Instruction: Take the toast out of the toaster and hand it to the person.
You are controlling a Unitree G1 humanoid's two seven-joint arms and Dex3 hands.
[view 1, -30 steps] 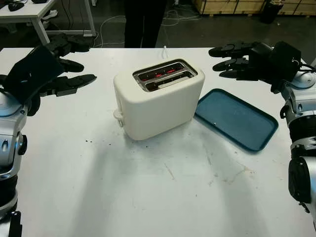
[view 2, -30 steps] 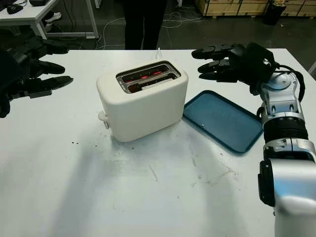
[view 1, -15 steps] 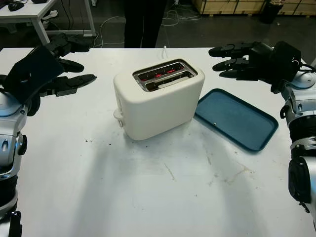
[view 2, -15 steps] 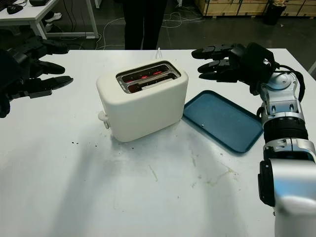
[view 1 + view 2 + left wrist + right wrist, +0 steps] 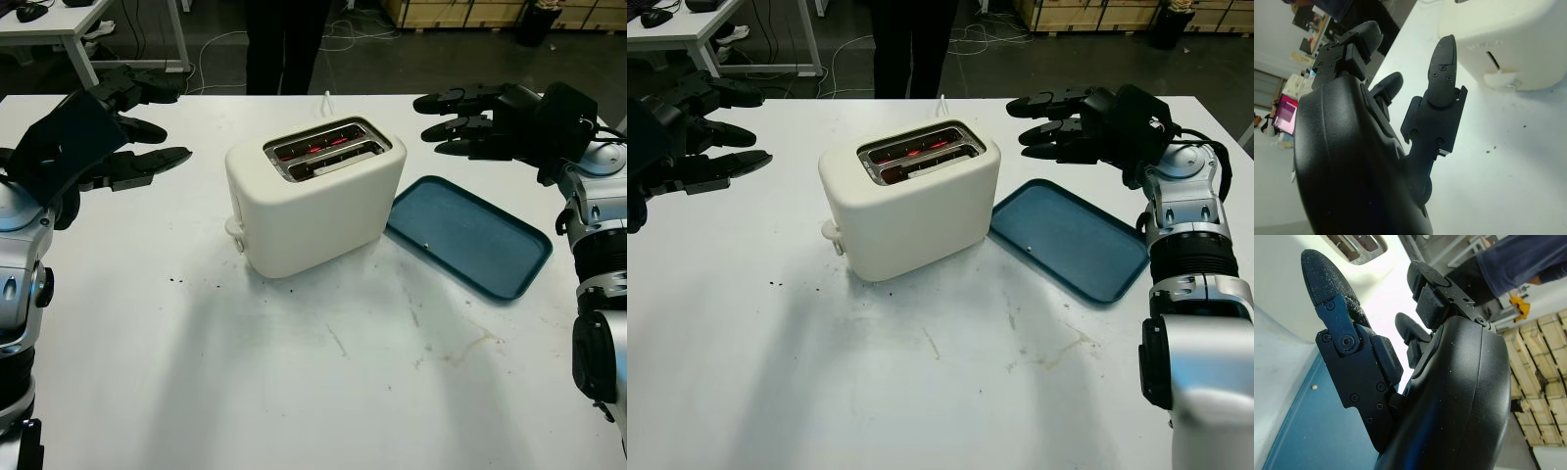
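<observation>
Cream plastic covers the toaster (image 5: 315, 196), which stands near the middle of the white table (image 5: 294, 382) with its two slots facing up. Inside the slots the heating wires glow red, and a pale slice of toast (image 5: 331, 163) sits low in the slot nearer the robot, its top edge barely level with the rim. The lever knob (image 5: 234, 228) juts from the toaster's end that faces the left hand. A white cord (image 5: 326, 99) runs from behind the toaster toward the table's far edge.

The left hand (image 5: 132, 127) hangs above the table to the left of the toaster, well apart from it, released and holding nothing. The right hand (image 5: 460, 119) is raised to the right of the toaster and a little behind it, also released and empty, its fingertips pointing toward the toaster without touching it.

A blue tray (image 5: 468, 235) lies flat on the table just to the right of the toaster, one corner close to the toaster's base. A person (image 5: 285, 44) in dark trousers stands beyond the table's far edge, straight behind the toaster. Small dark crumbs (image 5: 176, 280) lie in front of the toaster on its left side.
</observation>
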